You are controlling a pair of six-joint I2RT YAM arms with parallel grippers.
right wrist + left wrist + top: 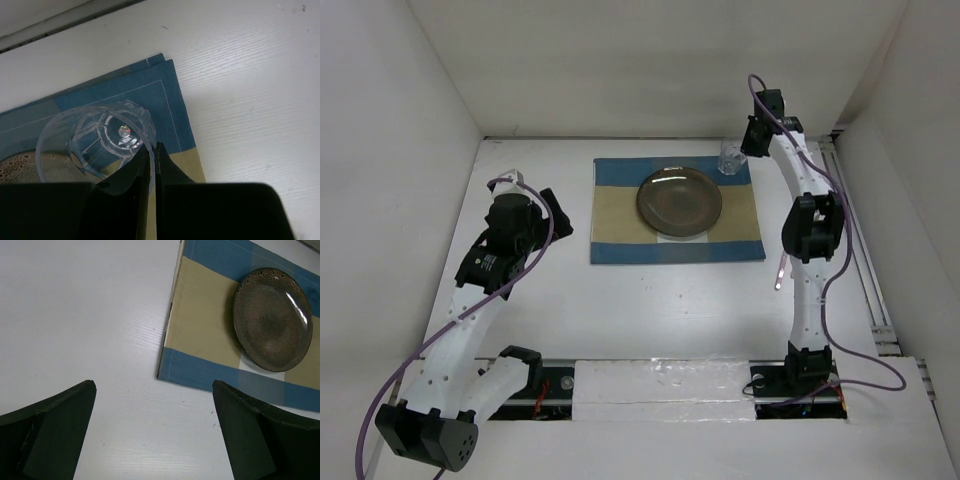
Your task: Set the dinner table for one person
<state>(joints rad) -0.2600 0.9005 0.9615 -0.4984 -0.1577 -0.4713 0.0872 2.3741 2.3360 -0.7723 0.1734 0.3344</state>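
Note:
The dinner table (650, 300) is a large white top. A blue-and-tan placemat (620, 225) lies at its far middle with a dark brown plate (679, 202) on it. My right gripper (742, 150) is shut on the rim of a clear glass (729, 160) at the mat's far right corner. In the right wrist view one finger is inside the glass (90, 145) and one outside, with the gripper (152, 150) pinching its wall. I cannot tell whether the glass rests on the mat (150, 95). My left gripper (560, 215) is open and empty over bare table (90, 315) left of the mat (200, 330) and plate (272, 320).
White walls close in the table at the left, back and right. A metal rail (865, 280) runs along the right edge. The back wall's foot (50, 25) lies just beyond the glass.

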